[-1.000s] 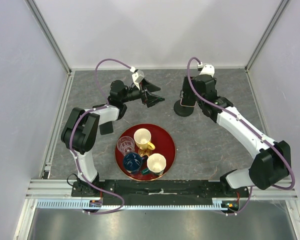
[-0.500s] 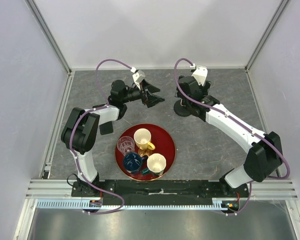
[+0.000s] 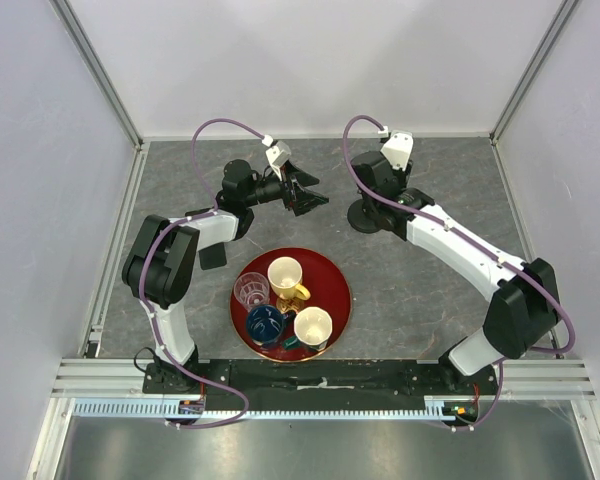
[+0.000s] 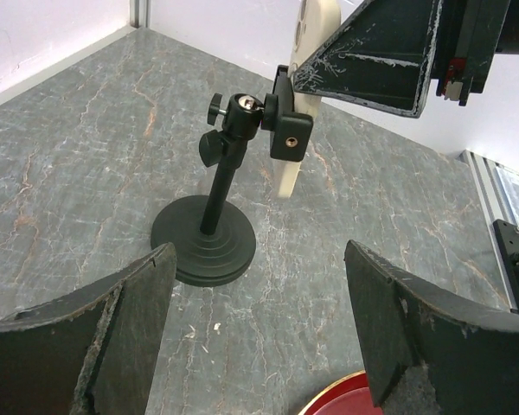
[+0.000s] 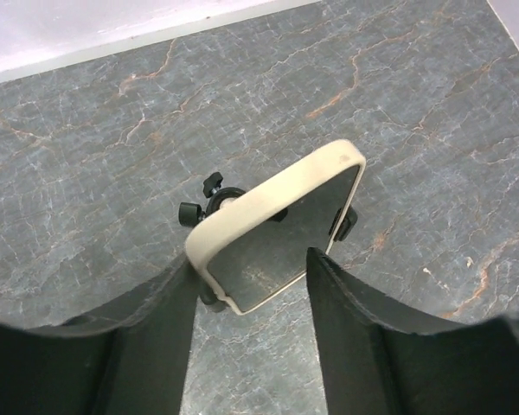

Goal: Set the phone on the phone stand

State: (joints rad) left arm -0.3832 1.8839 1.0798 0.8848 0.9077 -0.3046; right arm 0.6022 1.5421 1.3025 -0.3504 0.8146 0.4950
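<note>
Part-open and closing, the right gripper [image 5: 253, 264] has one finger at the phone's near corner and the other in front of its dark face. The dark screen faces the right wrist camera. The phone leans tilted against the clamp head of the phone stand [image 4: 216, 207]. In the left wrist view the head's back plate lies against the phone's pale back, and the phone's lower end hangs beside the stem, above the round disc base and not touching it. Whether the clamp's own arms hold the phone cannot be told.

The phone stand is upright on the grey marbled worktop [image 4: 86, 147]. The left gripper [image 4: 259, 285] hovers near the stand, on the side away from the right arm. Its fingers are spread wide apart and aimed toward the stand's base. A round red tray [image 3: 332, 278] lies well apart from the stand, on the side toward the arm bases. It carries two cream cups [image 3: 285, 272], a dark blue cup [image 3: 265, 323] and a clear glass [image 3: 251, 290].
</note>
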